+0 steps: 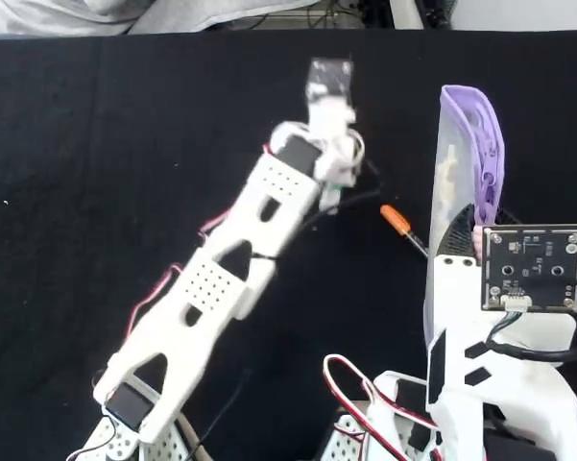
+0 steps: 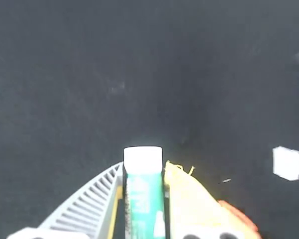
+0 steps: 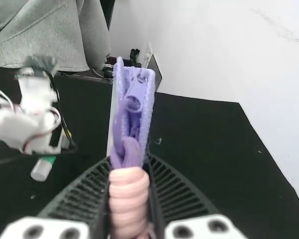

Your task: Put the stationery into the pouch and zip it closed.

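Note:
My left gripper is shut on a glue stick with a white cap and green label, held low over the black table. From above, this gripper and the glue stick sit mid-table, just left of the pouch. The purple-zippered translucent pouch is held out about level by my right gripper, which is shut on its near end beside a pink coiled strap. The zipper faces the right wrist camera. An orange pen lies on the table between glue stick and pouch.
A small white block lies on the black tablecloth near the left gripper. Grey fabric and cables sit beyond the table's far edge, and a white wall stands behind the pouch.

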You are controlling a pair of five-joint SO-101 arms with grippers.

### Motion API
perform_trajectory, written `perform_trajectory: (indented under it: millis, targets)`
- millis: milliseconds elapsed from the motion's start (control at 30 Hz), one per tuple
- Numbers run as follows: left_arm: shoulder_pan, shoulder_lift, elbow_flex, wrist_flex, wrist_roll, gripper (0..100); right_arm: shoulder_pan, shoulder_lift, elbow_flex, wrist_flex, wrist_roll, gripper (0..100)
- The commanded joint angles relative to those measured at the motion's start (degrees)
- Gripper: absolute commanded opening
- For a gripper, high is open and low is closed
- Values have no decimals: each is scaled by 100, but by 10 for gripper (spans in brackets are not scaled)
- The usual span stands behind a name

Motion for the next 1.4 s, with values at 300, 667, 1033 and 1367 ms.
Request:
perform_trajectory:
  millis: [300,667,1033,1367]
  targets:
    - [-637,-3719,-224,1345,18,29,-519,13,-312,35,-185,11]
    - [-2246,-5873,-215,1714,26,29,-2936,-760,-207,123,-193,11]
    - [-2695,-7481,-215,2031,26,29,-4501,-1675,1138,-862,-246,11]
    - [-2360,-8114,-207,2031,879,29,-5248,-2176,1314,-932,26,11]
